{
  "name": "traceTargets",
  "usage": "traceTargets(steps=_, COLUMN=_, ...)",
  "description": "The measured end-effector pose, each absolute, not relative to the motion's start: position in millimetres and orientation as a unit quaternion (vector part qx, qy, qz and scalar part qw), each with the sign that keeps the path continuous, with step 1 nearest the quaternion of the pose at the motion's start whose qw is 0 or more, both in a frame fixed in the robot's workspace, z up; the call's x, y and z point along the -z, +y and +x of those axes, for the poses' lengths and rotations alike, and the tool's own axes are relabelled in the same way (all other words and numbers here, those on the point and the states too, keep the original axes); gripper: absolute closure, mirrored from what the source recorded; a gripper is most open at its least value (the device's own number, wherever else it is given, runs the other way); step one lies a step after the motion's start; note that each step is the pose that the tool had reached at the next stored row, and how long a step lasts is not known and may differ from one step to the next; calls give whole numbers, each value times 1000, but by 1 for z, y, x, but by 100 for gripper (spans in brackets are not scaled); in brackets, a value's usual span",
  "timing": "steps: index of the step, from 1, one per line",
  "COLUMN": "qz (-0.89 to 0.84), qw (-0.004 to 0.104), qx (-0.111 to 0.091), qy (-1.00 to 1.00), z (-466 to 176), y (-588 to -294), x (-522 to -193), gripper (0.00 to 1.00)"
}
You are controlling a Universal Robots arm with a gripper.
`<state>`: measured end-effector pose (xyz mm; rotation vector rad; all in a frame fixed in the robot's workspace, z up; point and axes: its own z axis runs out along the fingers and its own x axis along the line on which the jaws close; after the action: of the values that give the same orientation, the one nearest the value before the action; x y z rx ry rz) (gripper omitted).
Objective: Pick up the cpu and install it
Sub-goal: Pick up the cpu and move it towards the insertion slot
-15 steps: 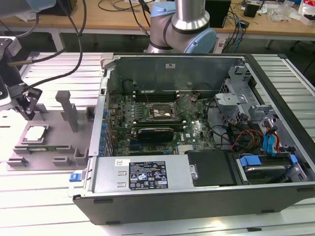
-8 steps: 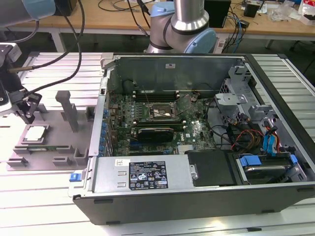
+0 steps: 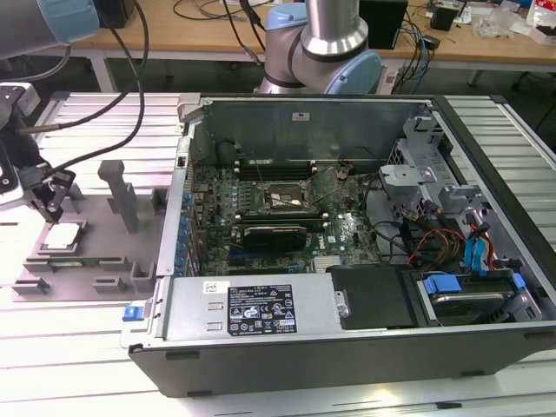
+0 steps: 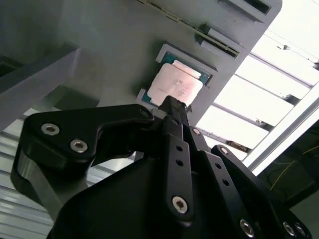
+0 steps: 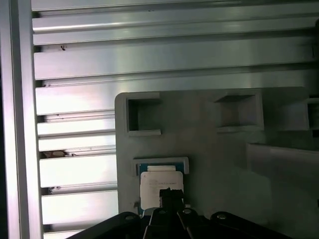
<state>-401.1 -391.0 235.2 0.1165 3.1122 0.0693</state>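
Observation:
The cpu (image 3: 62,235), a small square chip with a pale metal top, lies flat in a recess of the grey fixture plate (image 3: 95,252) at the exterior view's left. Both wrist views show the cpu (image 4: 175,83) (image 5: 158,181) seated in a raised grey frame. My gripper (image 3: 52,207) hangs just above it, a little apart from it. Its black fingers meet in one narrow tip (image 4: 172,103) (image 5: 169,193), shut with nothing between them. The tip covers one edge of the chip. The motherboard socket (image 3: 285,198) sits inside the open computer case (image 3: 261,313).
Grey upright posts (image 3: 122,193) stand on the fixture plate beside the cpu. The case wall (image 3: 174,217) rises between the fixture and the motherboard. A black cable (image 3: 113,130) trails over the ribbed aluminium table (image 3: 87,365). Drive bays and wires fill the case's right side.

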Motion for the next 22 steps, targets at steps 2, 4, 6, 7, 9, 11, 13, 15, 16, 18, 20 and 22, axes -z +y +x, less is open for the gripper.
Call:
traceTargets(steps=2, qz=37, qw=13, qx=-22, qy=999, z=-402, y=-391, x=-231, gripper=89)
traceTargets(steps=4, qz=37, qw=13, qx=-22, qy=999, z=-403, y=-391, x=-227, gripper=89)
traceTargets(steps=6, qz=37, qw=13, qx=-22, qy=999, z=-406, y=-391, x=-220, gripper=89)
traceTargets(steps=7, qz=37, qw=13, qx=-22, qy=999, z=-407, y=-391, x=-218, gripper=89)
traceTargets(steps=9, qz=37, qw=13, qx=-22, qy=999, z=-409, y=-391, x=-214, gripper=89)
traceTargets(steps=11, qz=37, qw=13, qx=-22, qy=999, z=-410, y=-392, x=-210, gripper=89)
traceTargets(steps=13, qz=37, qw=13, qx=-22, qy=999, z=-410, y=-395, x=-207, gripper=89)
traceTargets(steps=15, qz=37, qw=13, qx=-22, qy=999, z=-410, y=-397, x=-206, gripper=89)
traceTargets(steps=16, qz=37, qw=13, qx=-22, qy=999, z=-409, y=-397, x=-206, gripper=89)
traceTargets(steps=18, qz=37, qw=13, qx=-22, qy=999, z=-408, y=-397, x=-206, gripper=89)
traceTargets(steps=20, qz=37, qw=13, qx=-22, qy=999, z=-408, y=-397, x=-206, gripper=89)
traceTargets(steps=22, qz=37, qw=13, qx=-22, qy=999, z=-408, y=-397, x=-206, gripper=89)
